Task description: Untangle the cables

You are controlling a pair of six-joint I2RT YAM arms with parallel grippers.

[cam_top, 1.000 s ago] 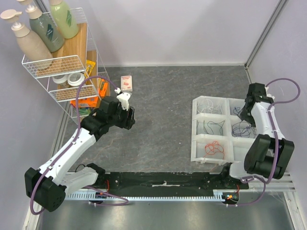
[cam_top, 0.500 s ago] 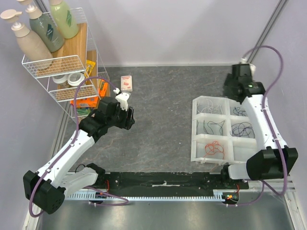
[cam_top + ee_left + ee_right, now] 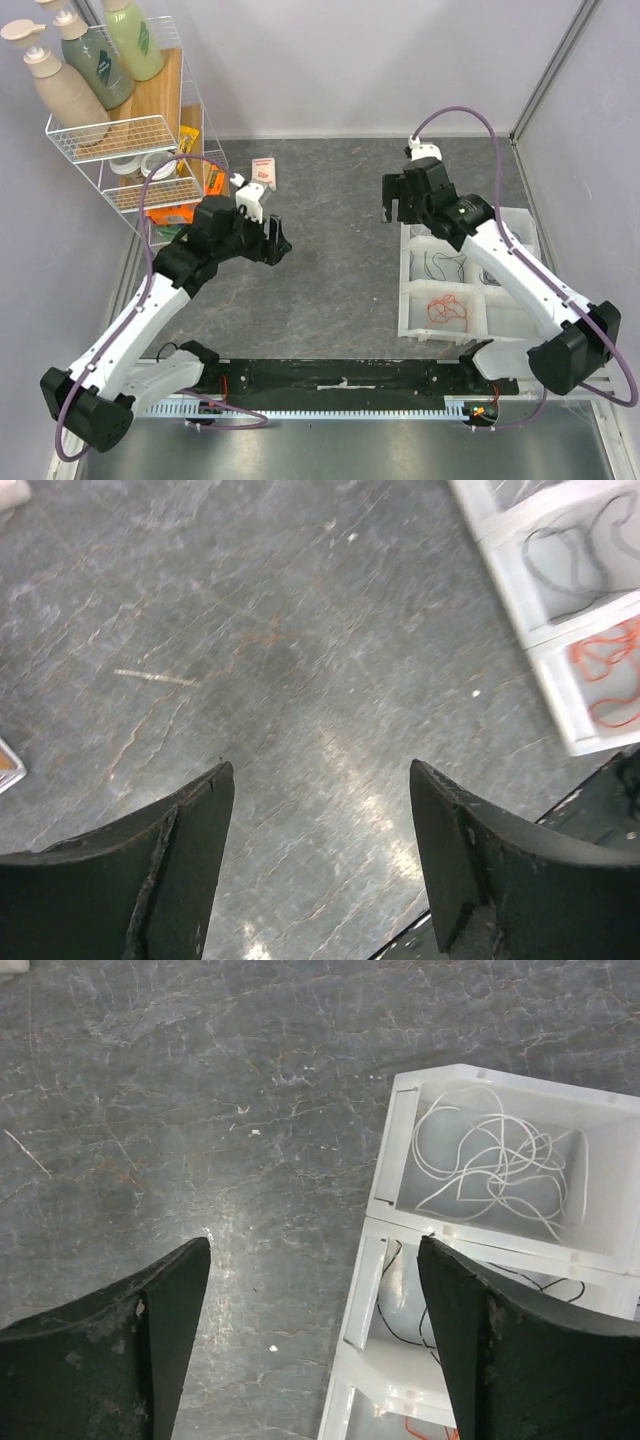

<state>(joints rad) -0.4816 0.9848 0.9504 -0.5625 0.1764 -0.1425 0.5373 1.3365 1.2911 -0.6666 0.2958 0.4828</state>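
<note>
Black jaws of right gripper [image 3: 315,1255] spread wide, nothing between; claw hangs over bare slate table [image 3: 150,1110], just off corner of tray [image 3: 383,1155]. Tray at its 3 o'clock: white cable [image 3: 490,1160] looped alone in one cell. Left gripper [image 3: 320,780] also wide and empty above table, tray at its 2 o'clock holding dark cable [image 3: 575,565] and orange cable [image 3: 610,670] in separate cells. One colour per cell, seemingly so strands stay apart. Both claws clear of tray; sorting looks near done. Far cells hidden under right arm.
</note>
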